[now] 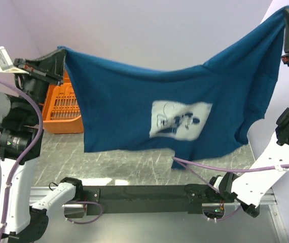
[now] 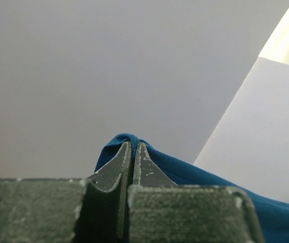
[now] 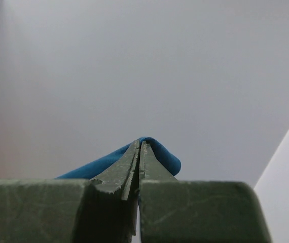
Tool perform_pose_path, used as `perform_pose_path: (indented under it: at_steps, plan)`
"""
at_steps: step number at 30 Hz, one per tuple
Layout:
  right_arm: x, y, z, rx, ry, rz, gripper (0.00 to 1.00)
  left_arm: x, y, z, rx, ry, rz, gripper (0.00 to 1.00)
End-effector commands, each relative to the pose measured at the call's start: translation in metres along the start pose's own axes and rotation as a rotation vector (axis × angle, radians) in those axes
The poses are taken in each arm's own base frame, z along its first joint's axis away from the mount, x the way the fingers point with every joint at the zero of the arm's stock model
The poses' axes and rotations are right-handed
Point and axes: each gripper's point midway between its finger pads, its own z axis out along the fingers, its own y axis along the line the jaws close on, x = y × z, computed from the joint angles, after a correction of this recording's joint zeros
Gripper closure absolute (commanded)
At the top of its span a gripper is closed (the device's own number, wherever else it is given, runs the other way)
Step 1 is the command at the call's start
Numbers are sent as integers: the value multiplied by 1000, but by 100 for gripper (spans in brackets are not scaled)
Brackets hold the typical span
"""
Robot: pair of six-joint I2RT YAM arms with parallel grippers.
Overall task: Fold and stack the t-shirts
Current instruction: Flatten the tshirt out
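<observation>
Left pincer [image 1: 59,54] and right pincer [image 1: 288,14] are each clamped on a top corner of the t-shirt [image 1: 134,101]. It hangs spread between them, long axis left-right, right end higher, hem seemingly clear of the tabletop [image 1: 129,166].

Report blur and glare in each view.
Top view: the white print on the t-shirt looks smeared; the orange basket reads crisper. Left wrist view: the left gripper is sharp, the upper right corner washed out. Right wrist view: the right gripper is sharp, a bright sliver at the right edge.
</observation>
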Motion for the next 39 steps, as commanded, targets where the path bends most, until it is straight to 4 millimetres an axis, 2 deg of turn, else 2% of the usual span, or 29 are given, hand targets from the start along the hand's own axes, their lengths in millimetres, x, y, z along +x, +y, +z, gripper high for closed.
perform_pose_path:
  at_steps: [1, 2, 3, 5, 6, 7, 8, 11, 12, 13, 14, 16, 17, 19, 20, 21, 22, 23, 24, 25, 26, 27, 29, 30, 31, 32, 33, 35, 39]
  plan:
    - [66, -26, 0, 5, 94, 139, 100, 41, 20, 1, -40, 88, -47, 99]
    - [102, -28, -4, -23, 155, 205, 100, 55, 28, 4, -54, 114, -58, 99]
    - [119, -26, -5, -48, 179, 212, 100, 70, 36, 5, -68, 141, -65, 100]
    - [173, -14, -7, -94, 278, 327, 100, 107, 56, 9, -102, 197, -81, 99]
    - [211, -15, -12, -95, 342, 269, 100, 126, 68, 13, -124, 227, -89, 100]
    - [247, 10, -16, -125, 436, 343, 100, 154, 82, 11, -151, 279, -99, 100]
    - [292, 22, -28, -133, 513, 361, 100, 170, 93, 18, -162, 291, -101, 100]
    - [369, 39, -40, -113, 610, 346, 100, 236, 130, 21, -228, 396, -119, 100]
    - [406, 51, -56, -108, 671, 391, 100, 255, 141, 21, -251, 428, -123, 100]
    - [425, 47, -57, -68, 685, 376, 100, 269, 150, 23, -273, 447, -127, 100]
    - [461, 61, -64, -83, 743, 417, 100, 295, 166, 28, -306, 495, -121, 100]
    - [498, 70, -71, -78, 813, 423, 100, 321, 186, 33, -360, 543, -114, 100]
    - [528, 84, -74, -101, 858, 450, 100, 351, 206, 33, -408, 599, -106, 100]
    - [554, 96, -75, -110, 901, 461, 100, 368, 220, 44, -445, 627, -96, 100]
    - [575, 97, -73, -100, 934, 469, 100, 397, 236, 40, -480, 687, -91, 100]
    - [584, 104, -70, -105, 950, 479, 100, 397, 243, 49, -508, 679, -81, 100]
    - [595, 106, -70, -97, 978, 486, 100, 406, 249, 51, -524, 698, -79, 100]
    - [610, 103, -66, -88, 995, 485, 100, 428, 265, 46, -563, 735, -68, 100]
    - [615, 107, -63, -93, 1002, 489, 100, 425, 266, 61, -556, 713, -67, 100]
    - [629, 110, -67, -88, 1026, 496, 100, 437, 272, 55, -579, 756, -65, 100]
    - [630, 106, -60, -86, 1016, 481, 100, 454, 283, 52, -600, 790, -59, 100]
    - [634, 105, -59, -83, 1018, 478, 100, 452, 284, 65, -599, 775, -54, 100]
    - [643, 105, -55, -80, 1018, 478, 100, 469, 296, 63, -629, 803, -52, 100]
    - [645, 105, -54, -76, 1017, 481, 100, 466, 295, 75, -621, 783, -52, 100]
    - [649, 106, -54, -76, 1019, 486, 100, 468, 298, 78, -624, 783, -53, 100]
    - [649, 105, -52, -73, 1014, 491, 100, 477, 304, 76, -639, 798, -55, 100]
    - [649, 104, -51, -71, 1012, 493, 100, 474, 302, 85, -630, 782, -57, 100]
    - [644, 106, -47, -83, 990, 503, 100, 478, 307, 87, -635, 781, -54, 100]
    - [627, 113, -39, -139, 943, 549, 100, 470, 309, 96, -625, 745, -44, 100]
